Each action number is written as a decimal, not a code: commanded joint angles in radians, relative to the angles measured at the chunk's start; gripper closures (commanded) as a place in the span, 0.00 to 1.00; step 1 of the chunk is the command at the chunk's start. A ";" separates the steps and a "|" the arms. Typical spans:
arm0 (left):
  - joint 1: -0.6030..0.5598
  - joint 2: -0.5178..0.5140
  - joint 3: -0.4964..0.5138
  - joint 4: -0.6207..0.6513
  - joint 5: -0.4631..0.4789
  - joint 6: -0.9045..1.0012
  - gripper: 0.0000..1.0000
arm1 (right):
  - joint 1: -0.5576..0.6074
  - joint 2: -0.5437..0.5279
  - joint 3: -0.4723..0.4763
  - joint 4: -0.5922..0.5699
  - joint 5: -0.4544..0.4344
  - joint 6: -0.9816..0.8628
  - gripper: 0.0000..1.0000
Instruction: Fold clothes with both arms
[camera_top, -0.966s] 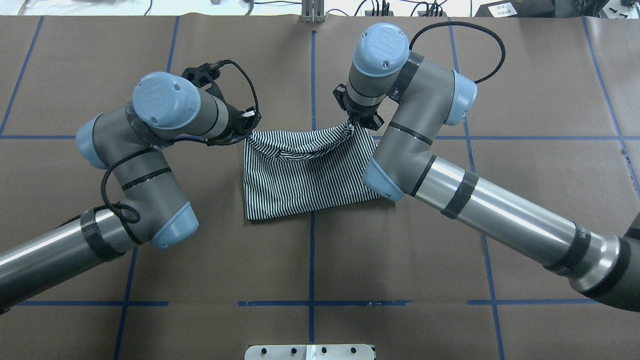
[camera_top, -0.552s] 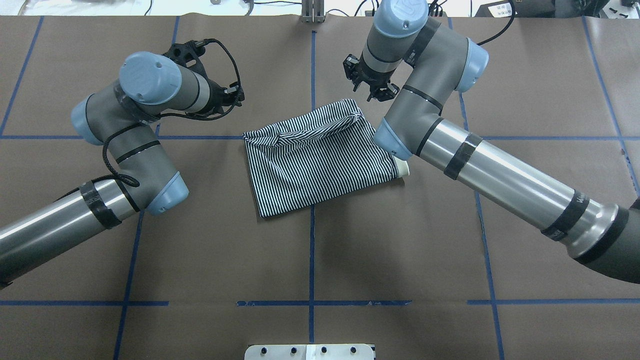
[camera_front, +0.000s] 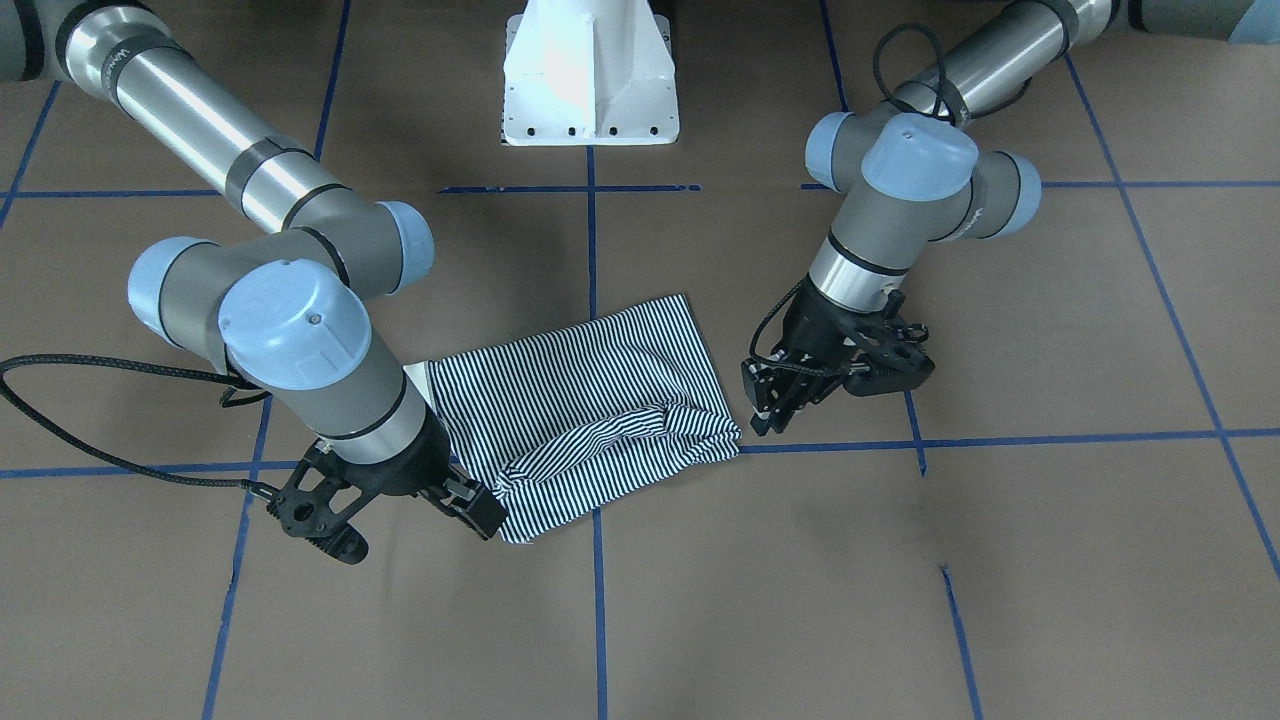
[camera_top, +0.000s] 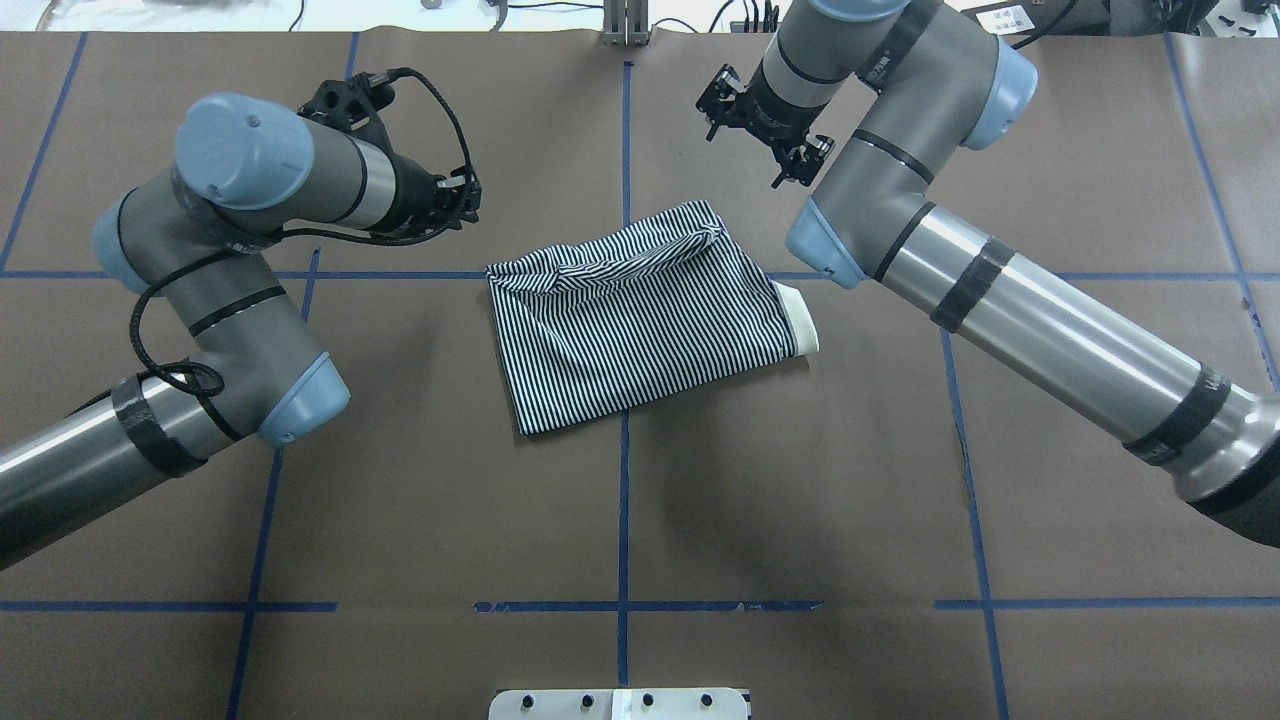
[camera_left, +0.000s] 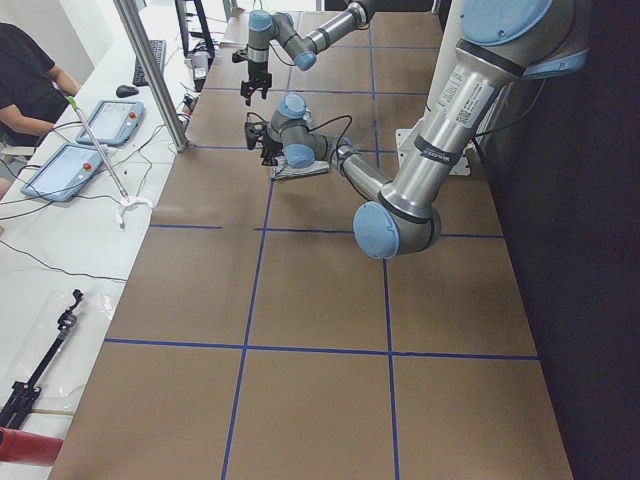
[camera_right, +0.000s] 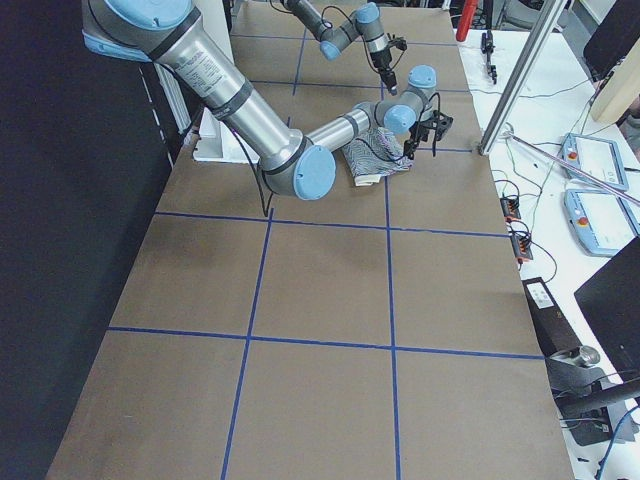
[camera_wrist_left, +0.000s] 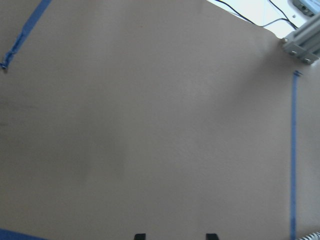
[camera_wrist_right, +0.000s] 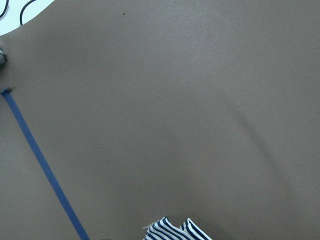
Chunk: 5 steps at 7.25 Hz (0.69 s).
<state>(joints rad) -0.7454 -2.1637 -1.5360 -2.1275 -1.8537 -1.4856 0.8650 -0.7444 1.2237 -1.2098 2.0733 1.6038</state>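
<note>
- Now we are seeing the left fingers (camera_front: 762, 395) and the right fingers (camera_front: 478, 512) spread apart, gripping nothing, hovering beside the cloth.
- The striped polo shirt (camera_top: 640, 320) is lying mid-desk (camera_top: 800, 500), folded compactly, its far edge rumpled.
- We are judging the folding nearly finished, with tidying perhaps remaining.

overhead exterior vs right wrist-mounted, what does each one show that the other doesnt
Only overhead exterior: the left end effector and right end effector, both open and clear of the cloth, plus the whole folded striped shirt with its cream collar poking out at one side.
Only right wrist-mounted: no new thing, just a close look at two small striped fold tips at its bottom edge.
Both: the shirt, the brown table cover and blue tape lines.
</note>
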 joint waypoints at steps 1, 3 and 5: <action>0.065 -0.128 0.051 0.099 -0.070 -0.002 1.00 | 0.015 -0.113 0.135 0.004 0.025 -0.046 0.00; 0.107 -0.317 0.311 0.103 -0.071 0.014 1.00 | 0.017 -0.124 0.145 0.007 0.024 -0.056 0.00; 0.127 -0.320 0.338 0.097 -0.068 0.033 1.00 | 0.017 -0.122 0.146 0.009 0.024 -0.056 0.00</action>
<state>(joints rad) -0.6330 -2.4679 -1.2326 -2.0271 -1.9233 -1.4625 0.8811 -0.8660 1.3679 -1.2020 2.0970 1.5489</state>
